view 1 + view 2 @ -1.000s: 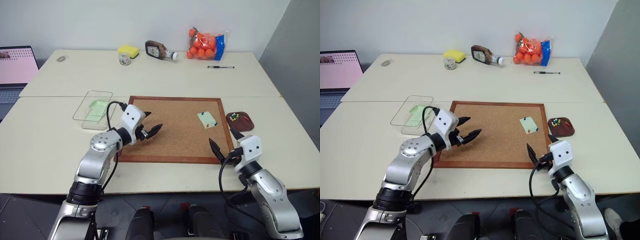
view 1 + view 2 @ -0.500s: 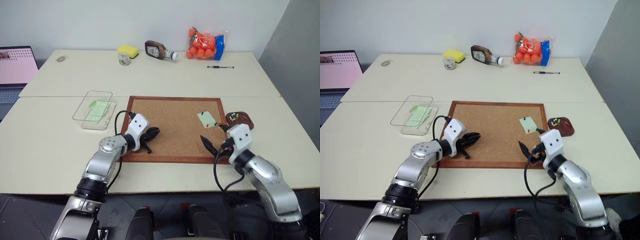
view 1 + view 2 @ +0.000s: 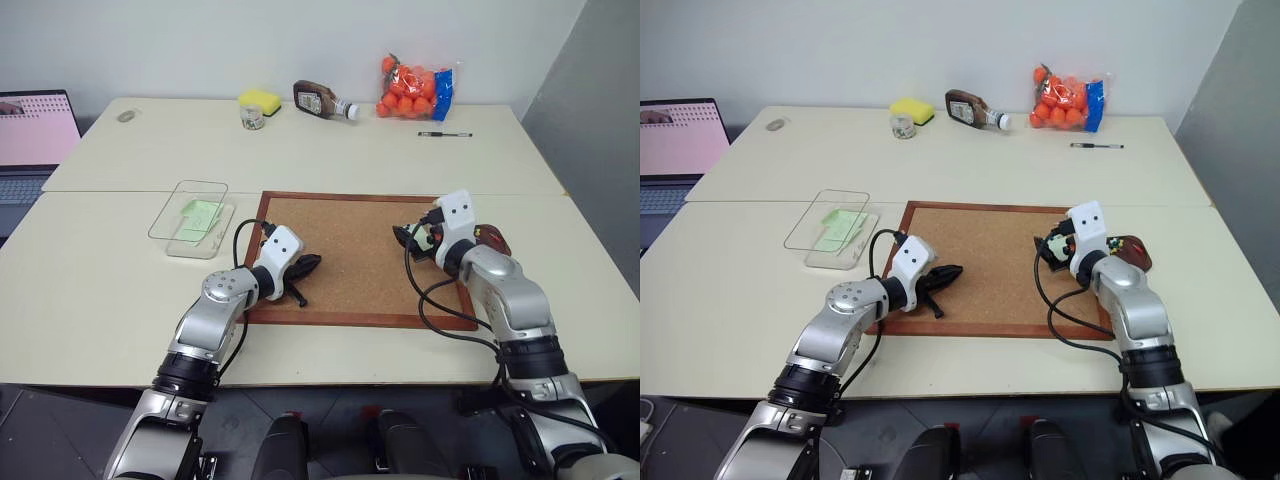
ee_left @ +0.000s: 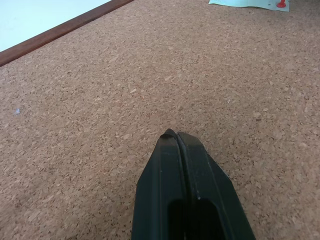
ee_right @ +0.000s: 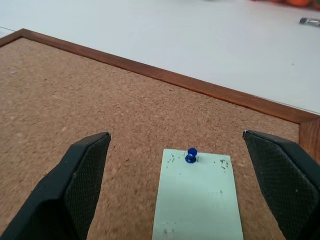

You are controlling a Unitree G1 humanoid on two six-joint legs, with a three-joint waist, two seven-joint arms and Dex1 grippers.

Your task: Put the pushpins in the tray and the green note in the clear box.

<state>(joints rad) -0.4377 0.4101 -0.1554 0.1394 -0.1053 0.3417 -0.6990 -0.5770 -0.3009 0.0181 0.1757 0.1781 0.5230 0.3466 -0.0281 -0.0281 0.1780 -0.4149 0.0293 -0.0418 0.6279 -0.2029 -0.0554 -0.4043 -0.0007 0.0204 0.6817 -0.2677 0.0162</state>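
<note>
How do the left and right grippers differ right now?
The left gripper is shut, its fingers pressed together with nothing between them; the right gripper stands wide open. The left sits low over bare cork near the cork board's left edge; the right is by its right side, jaws either side of the green note pinned with a blue pushpin. Both have black fingers and point over the board.

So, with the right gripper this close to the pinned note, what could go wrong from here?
1. The right gripper stands open around the green note, which a blue pushpin pins to the cork board. Closing there may crumple the paper rather than catch the tiny pin.
2. A red pushpin also sits on the note; pulling the note before both are out may tear it.
3. The left gripper is shut and low over the board, so it could scrape it.
</note>
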